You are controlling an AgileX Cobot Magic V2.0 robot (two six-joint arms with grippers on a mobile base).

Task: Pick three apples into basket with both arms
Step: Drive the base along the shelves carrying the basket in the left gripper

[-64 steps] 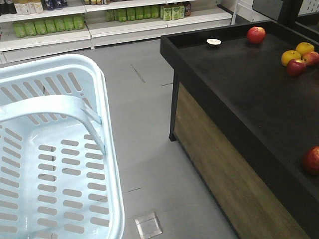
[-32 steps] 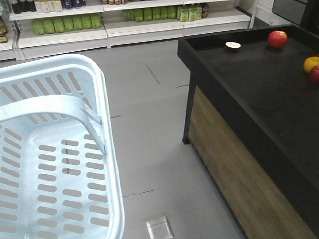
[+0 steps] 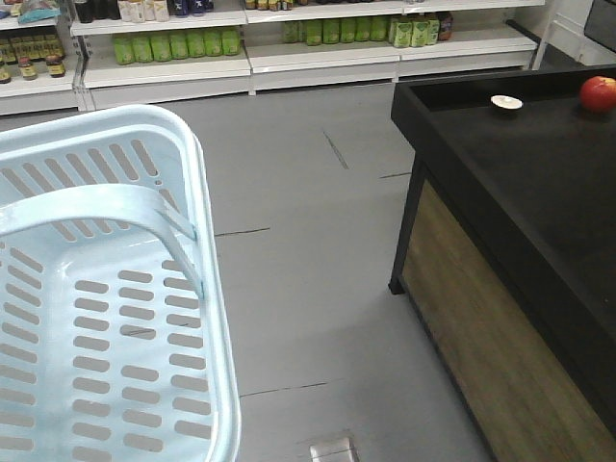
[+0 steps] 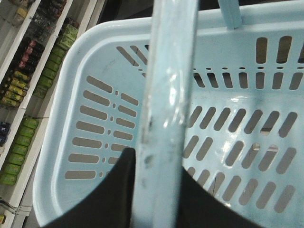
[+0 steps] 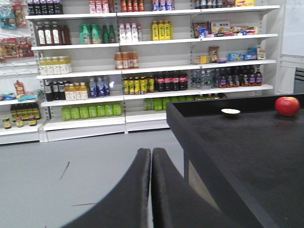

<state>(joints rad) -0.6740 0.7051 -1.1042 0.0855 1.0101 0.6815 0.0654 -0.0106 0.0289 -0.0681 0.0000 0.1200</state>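
Since 0.5 s ago the front view has swung left: the black table (image 3: 520, 183) sits further right in frame, and the yellow and dark red fruit at its right edge has slid out of view. More grey floor (image 3: 308, 241) and store shelving (image 3: 173, 72) with green bottles now shows. Basket (image 3: 210, 289) holds the same spot at lower left of the front view, off the table and well apart from it, with floor between. Its flat handle (image 3: 96, 207) arches across the slotted interior. Left wrist view: the handle runs lengthwise between the two black fingers of the left gripper (image 4: 156, 159). Jaws are drawn in against both sides of the bar and clamped on it, with nothing else in them. Right gripper (image 5: 151, 156) hangs over the floor just beside the near left corner of the table. Its jaws are pressed fully together, with no gap and nothing between them. On the far end of the table a bright red apple (image 3: 598, 93) stands near the right edge of frame. A small white dish (image 3: 506, 101) lies to its left, apart from it. None of the dark maroon apples can be made out in the current views.
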